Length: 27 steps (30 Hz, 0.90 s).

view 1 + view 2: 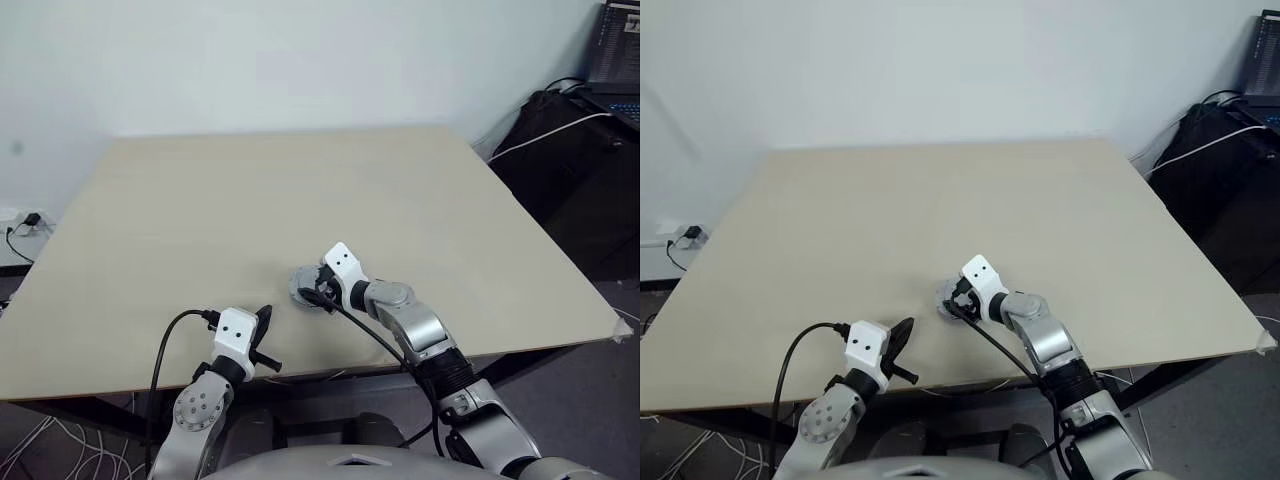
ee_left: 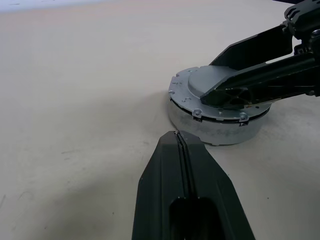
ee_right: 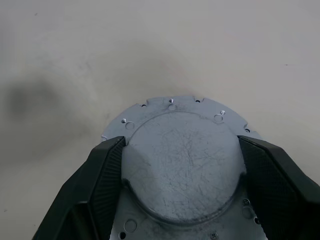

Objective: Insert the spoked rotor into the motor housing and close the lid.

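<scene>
The lid point(image 2: 200, 80), a grey disc with a raised centre, lies flat and closed on the round motor housing point(image 2: 215, 131), whose pale side wall shows beneath it. They stand on the table near its front edge, around the middle. My right gripper point(image 3: 182, 142) reaches over them from the right. Its two black fingers point(image 3: 102, 175) clamp the lid's raised centre point(image 3: 182, 165) from both sides. My left gripper point(image 1: 265, 318) hovers shut and empty at the front edge, left of the housing, pointing toward it. The spoked rotor is hidden.
The beige table point(image 1: 200, 200) stretches wide and bare behind and to both sides of the housing. Black bags with a white cable point(image 1: 560, 140) and a laptop point(image 1: 615, 45) stand beyond the table's right edge. A wall socket with cables point(image 1: 25, 225) sits low at the left.
</scene>
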### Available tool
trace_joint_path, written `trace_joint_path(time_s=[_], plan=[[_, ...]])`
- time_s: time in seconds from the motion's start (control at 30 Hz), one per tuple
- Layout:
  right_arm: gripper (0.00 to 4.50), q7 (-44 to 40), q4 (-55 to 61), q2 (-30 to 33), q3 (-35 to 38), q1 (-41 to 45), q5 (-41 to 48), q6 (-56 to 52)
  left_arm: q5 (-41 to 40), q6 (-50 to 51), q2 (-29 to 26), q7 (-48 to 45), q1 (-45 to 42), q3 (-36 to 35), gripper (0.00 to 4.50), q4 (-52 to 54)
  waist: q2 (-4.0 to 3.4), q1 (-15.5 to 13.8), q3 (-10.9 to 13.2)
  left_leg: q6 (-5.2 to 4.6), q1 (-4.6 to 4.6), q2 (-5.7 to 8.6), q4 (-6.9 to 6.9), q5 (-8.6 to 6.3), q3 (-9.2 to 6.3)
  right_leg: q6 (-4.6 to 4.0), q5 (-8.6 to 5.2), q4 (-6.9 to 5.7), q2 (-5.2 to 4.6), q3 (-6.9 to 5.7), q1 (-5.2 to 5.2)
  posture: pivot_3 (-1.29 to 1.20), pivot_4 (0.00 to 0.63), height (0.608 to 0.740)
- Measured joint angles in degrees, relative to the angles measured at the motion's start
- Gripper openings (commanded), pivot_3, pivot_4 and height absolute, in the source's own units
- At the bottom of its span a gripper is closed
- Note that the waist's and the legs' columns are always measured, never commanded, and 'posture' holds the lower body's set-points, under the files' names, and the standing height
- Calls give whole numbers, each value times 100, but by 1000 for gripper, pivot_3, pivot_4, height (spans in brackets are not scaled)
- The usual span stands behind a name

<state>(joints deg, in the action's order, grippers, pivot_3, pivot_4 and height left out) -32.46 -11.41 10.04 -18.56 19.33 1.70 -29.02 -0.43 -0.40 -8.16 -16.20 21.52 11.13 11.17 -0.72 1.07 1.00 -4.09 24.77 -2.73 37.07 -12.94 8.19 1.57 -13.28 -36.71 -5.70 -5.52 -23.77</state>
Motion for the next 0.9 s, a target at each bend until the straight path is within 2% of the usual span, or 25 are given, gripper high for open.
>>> trace_joint_path(time_s=[0.53, 0.7, 0.9], plan=[[3211, 134, 31, 70, -255, -20, -276, 255, -31, 247, 63, 94, -116, -30, 0, 22, 0, -4, 1, 0, -2, 0, -1, 0, -1, 1, 0, -1, 1, -1, 0, 0, 0, 740], [3211, 163, 26, 25, -256, -31, -328, 260, -212, 1185, 149, 162, -782, -167, 0, 20, 3, -6, 1, 0, -4, 0, 3, 0, -3, 1, 1, -9, 6, -6, 1, 0, 0, 740], [3211, 174, 11, -55, -248, -36, -342, 259, -937, 1729, 40, -442, -1950, -523, 0, -447, 9, 11, -3, 0, -6, 0, 11, 2, -3, 0, 2, -11, 18, -6, 6, 0, 0, 740]])
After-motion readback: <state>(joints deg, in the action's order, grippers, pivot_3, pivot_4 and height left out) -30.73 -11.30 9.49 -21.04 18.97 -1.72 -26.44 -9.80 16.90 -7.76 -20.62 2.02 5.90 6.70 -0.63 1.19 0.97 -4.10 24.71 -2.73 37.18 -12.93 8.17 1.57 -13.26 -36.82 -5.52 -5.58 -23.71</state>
